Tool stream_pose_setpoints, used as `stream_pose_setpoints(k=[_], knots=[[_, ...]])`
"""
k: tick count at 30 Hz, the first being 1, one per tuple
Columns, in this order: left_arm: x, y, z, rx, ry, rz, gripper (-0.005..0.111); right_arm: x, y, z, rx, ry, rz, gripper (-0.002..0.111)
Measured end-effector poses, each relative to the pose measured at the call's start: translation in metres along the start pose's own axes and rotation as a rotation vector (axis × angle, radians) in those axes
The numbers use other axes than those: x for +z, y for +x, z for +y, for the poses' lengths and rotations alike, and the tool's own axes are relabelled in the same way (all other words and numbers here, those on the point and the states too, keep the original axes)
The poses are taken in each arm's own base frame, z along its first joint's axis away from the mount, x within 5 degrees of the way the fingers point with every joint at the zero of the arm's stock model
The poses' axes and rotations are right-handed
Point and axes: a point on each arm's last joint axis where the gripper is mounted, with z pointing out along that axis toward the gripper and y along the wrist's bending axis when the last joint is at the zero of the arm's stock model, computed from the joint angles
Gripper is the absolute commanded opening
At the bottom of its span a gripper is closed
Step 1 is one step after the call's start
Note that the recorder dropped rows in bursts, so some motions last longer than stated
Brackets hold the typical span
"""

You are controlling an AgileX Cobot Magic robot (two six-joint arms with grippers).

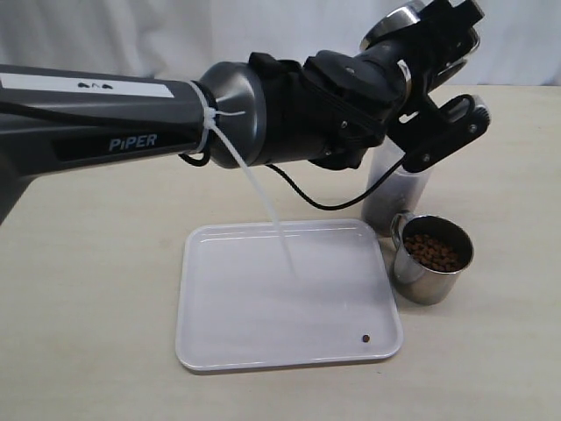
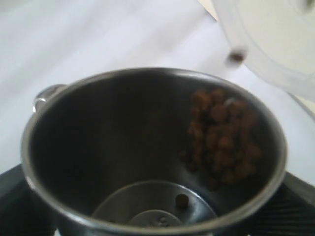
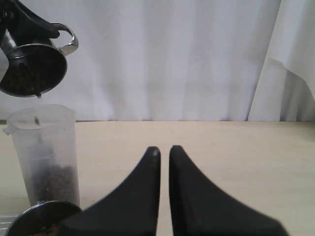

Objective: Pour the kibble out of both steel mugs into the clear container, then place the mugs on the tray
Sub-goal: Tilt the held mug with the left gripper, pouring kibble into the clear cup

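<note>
As left tool clamps tipped mug, right tool sits closed near full mug

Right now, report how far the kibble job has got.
Done: some kibble sits in the clear cup. In hand: the left claw holds the tipped mug over it, pellets dropping, a clump left inside. Left: the second mug stands full beside the tray, which holds one stray pellet and no mug. The right claw is shut, idle.
</note>
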Motion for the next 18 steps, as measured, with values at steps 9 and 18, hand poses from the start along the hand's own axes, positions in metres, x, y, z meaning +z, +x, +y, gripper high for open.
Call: stream_pose_setpoints(k=[9,18], knots=[[-0.0011,-0.0023,0.0017,0.088,-0.007,-0.003,0.000,0.0000,0.0000,0.0000,0.000,0.000,0.000,0.005],[-0.0044,-0.0090,0.0057,0.199,-0.020,-0.013,0.000,0.0000,0.0000,0.0000,0.000,0.000,0.000,0.005]])
